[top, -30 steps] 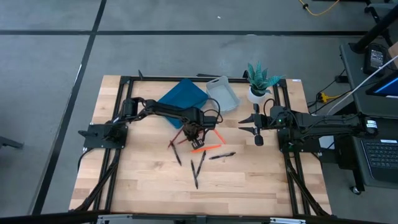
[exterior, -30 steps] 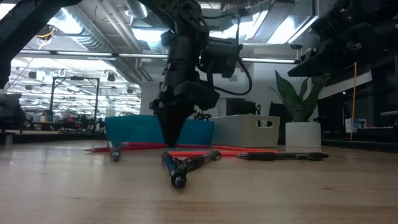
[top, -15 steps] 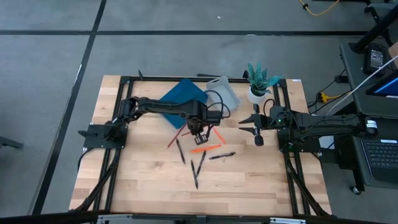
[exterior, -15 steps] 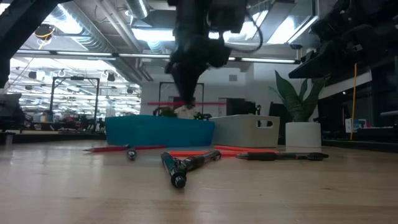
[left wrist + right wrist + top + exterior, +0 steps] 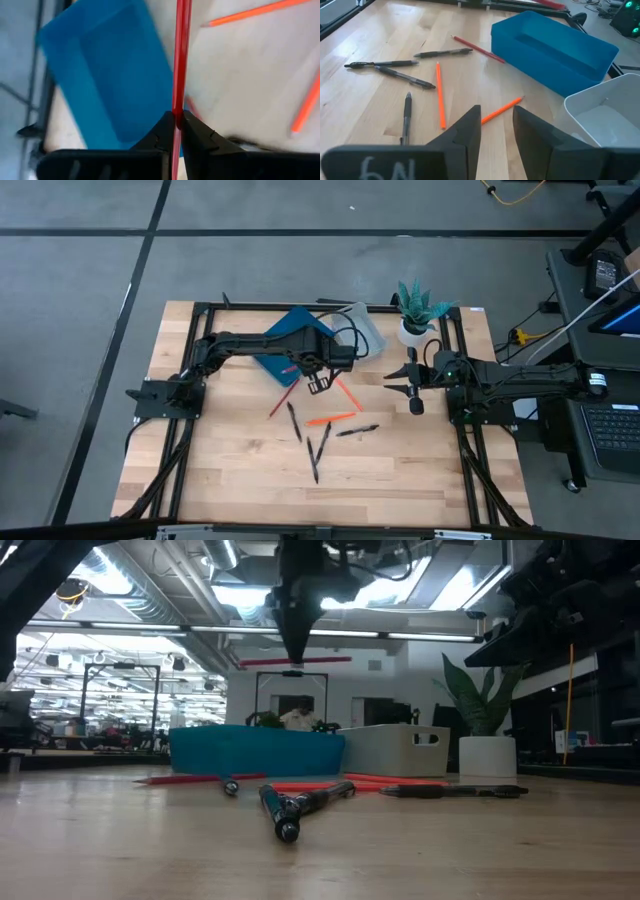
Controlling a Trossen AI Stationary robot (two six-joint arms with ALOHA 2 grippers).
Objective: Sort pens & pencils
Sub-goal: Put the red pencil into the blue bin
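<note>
My left gripper (image 5: 293, 658) hangs high above the table's middle, shut on a red pencil (image 5: 330, 660); the high view shows it (image 5: 319, 383) next to the blue tray (image 5: 290, 338). On the wood below lie another red pencil (image 5: 283, 401), two orange pencils (image 5: 347, 392) (image 5: 330, 420) and several black pens (image 5: 294, 423) (image 5: 357, 430) (image 5: 316, 455). My right gripper (image 5: 412, 392) waits open at the right, short of the pencils. My left gripper pinches the red pencil near its middle (image 5: 179, 102) between its two fingertips (image 5: 160, 135). The fingers point down from above and lie across the pencil. The pencil hangs about level, clear of the table, sticking out on both sides of the fingers.
A white bin (image 5: 365, 330) stands beside the blue tray at the far edge, and a potted plant (image 5: 418, 310) stands to its right. The right wrist view shows the tray (image 5: 555, 45), the bin (image 5: 605, 115) and scattered pens (image 5: 405, 77).
My left gripper has risen from the table and tipped, carrying the red pencil up, clear of the wood, and a little toward the blue tray. It has stayed shut. One black pen beneath it has slid a little toward the table's right.
</note>
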